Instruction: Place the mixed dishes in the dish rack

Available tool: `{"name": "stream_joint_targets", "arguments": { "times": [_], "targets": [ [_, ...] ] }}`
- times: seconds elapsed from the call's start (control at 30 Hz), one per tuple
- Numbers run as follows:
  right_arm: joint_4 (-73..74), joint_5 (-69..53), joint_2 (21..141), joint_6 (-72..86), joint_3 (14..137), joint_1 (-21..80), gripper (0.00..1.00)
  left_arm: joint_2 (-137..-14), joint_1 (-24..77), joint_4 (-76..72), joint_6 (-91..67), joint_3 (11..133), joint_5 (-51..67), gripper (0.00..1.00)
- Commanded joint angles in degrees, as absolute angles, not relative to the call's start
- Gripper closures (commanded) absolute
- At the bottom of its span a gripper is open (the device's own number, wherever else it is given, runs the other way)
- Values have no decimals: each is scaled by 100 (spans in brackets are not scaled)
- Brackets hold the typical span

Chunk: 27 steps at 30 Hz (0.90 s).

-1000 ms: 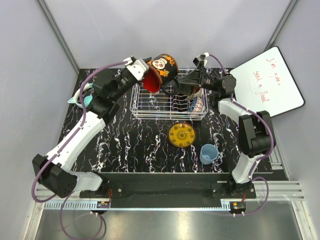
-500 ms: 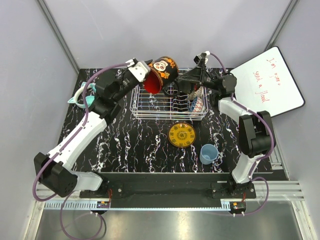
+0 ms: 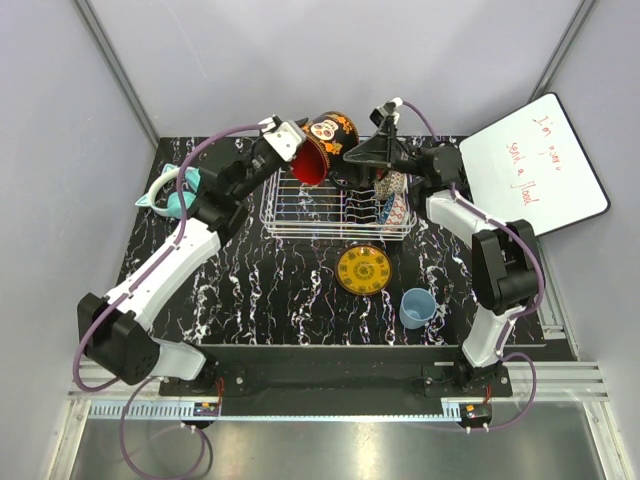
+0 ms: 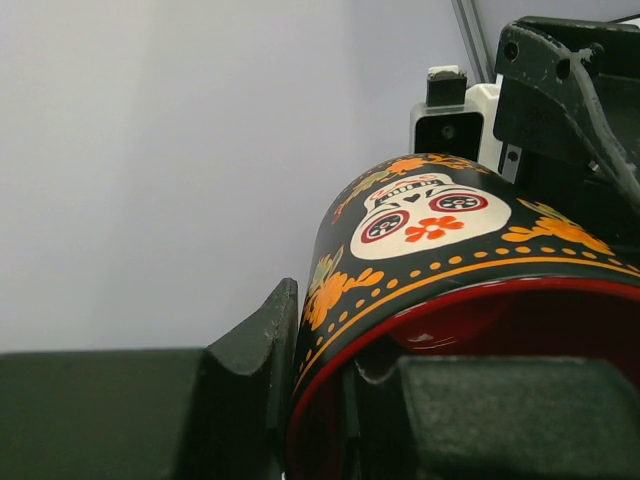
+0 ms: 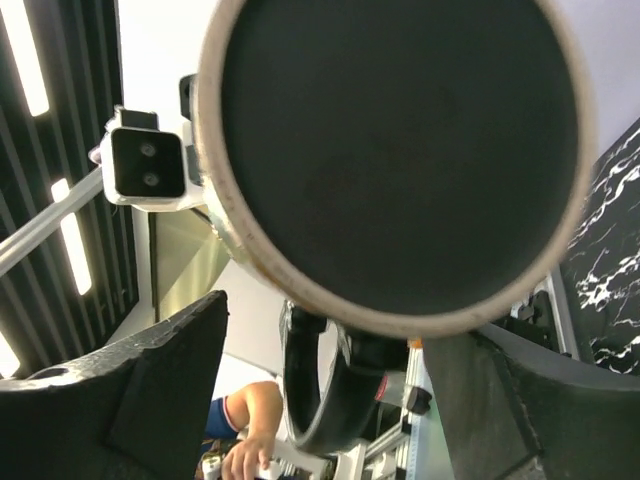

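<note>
My left gripper (image 3: pixel 300 152) is shut on the rim of the dark mug (image 3: pixel 332 132), black with a skull and orange flowers and red inside, and holds it tilted above the back edge of the dish rack (image 3: pixel 290 215). In the left wrist view one of its fingers (image 4: pixel 260 340) is outside the mug (image 4: pixel 420 220) and one inside. My right gripper (image 3: pixel 347 155) is open, with a finger on either side of the mug's base (image 5: pixel 400 140); the handle (image 5: pixel 330 400) hangs between them. Several patterned dishes (image 3: pixel 395 205) stand in the rack's right end.
The yellow patterned plate (image 3: pixel 363 270) lies in front of the rack, and the light-blue cup (image 3: pixel 418 307) stands right of it, nearer the front. Teal headphones (image 3: pixel 170 195) lie at the left edge. A whiteboard (image 3: pixel 535 165) leans at the right.
My left gripper has carried the mug a little to the right and down. My right gripper has moved left and closed in on the mug's base.
</note>
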<state>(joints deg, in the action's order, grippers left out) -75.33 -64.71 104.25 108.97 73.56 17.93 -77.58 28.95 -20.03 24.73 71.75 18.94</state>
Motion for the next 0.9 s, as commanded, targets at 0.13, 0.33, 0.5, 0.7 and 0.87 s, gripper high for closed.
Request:
{"name": "stream_joint_targets", "arguments": {
  "times": [0.13,0.33,0.5,0.7,0.87],
  "targets": [
    [-8886,-6556,10652,11162,8068,2145,27,-8050,2936,-3217,2522,7822,1890,100],
    [-8886,-6566,10714,11206,8077,2162,42,-8182,2927,-3234,2549,7858,1925,100],
    [-8877,-6679,10872,11338,8340,2276,57,-8279,2927,-3234,2628,7814,1934,100],
    [-8798,-6803,10899,11364,8315,2320,100,-8350,2927,-3243,2628,7840,1951,100],
    [-8631,-6882,10793,11136,8306,2312,100,-8288,2927,-3103,2654,7787,1881,100]
  ]
}}
